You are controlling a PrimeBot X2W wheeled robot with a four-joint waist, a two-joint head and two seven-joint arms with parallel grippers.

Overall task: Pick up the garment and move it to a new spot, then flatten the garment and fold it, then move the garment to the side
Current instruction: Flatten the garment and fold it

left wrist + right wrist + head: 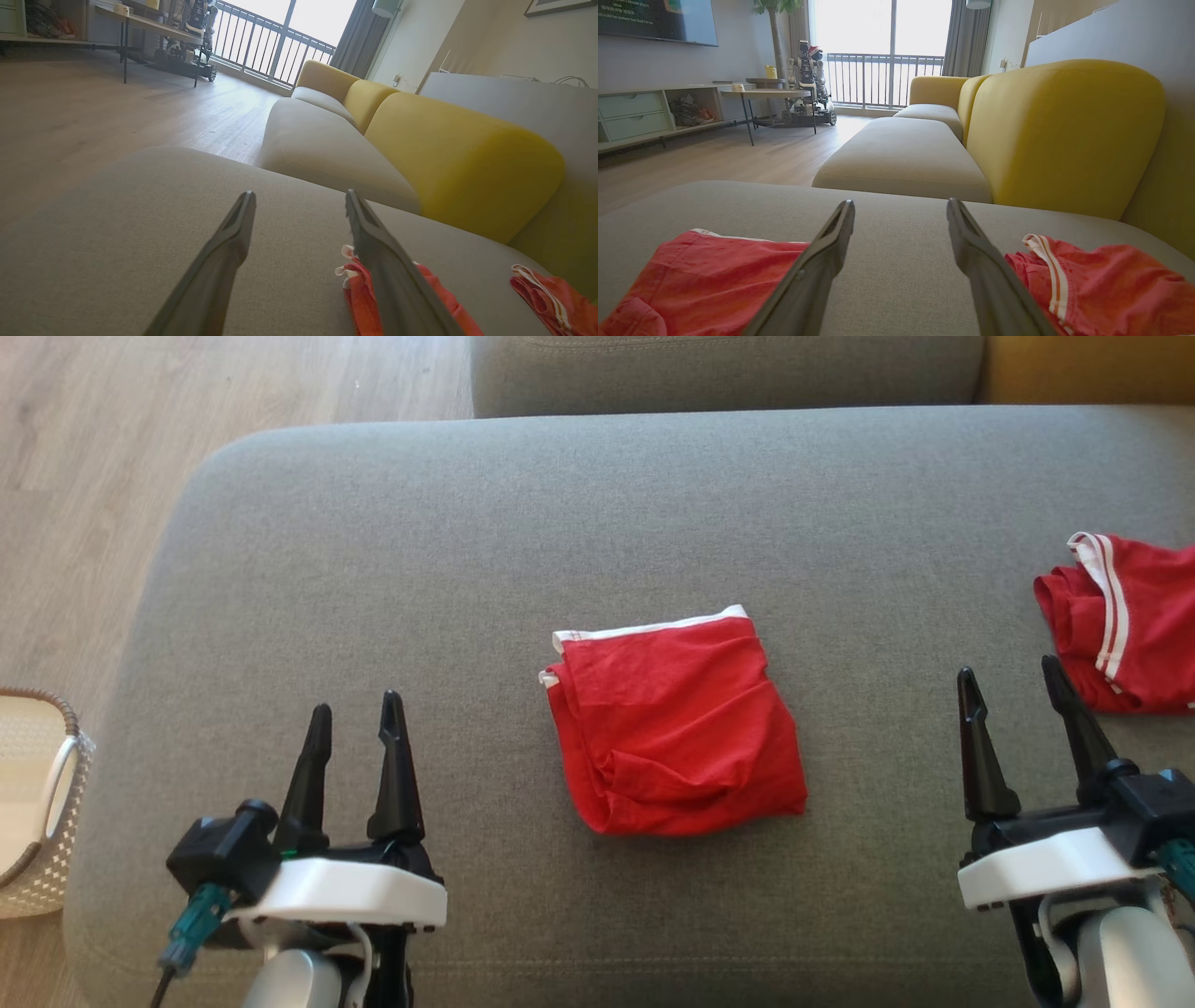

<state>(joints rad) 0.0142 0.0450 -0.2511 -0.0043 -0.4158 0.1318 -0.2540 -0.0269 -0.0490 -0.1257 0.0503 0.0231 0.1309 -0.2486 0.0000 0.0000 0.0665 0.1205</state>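
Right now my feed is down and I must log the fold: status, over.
Left gripper, right gripper open, empty. Garment folded, on cushion, between them. Second red garment apart, far right.

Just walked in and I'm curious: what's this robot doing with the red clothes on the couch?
It's folding laundry on a grey sofa seat. One red garment lies folded in the middle, between the left arm and right arm; neither touches it, and both jaws stand open and empty. Another striped red garment lies crumpled at the right. Folding looks done; moving it aside seems to remain.
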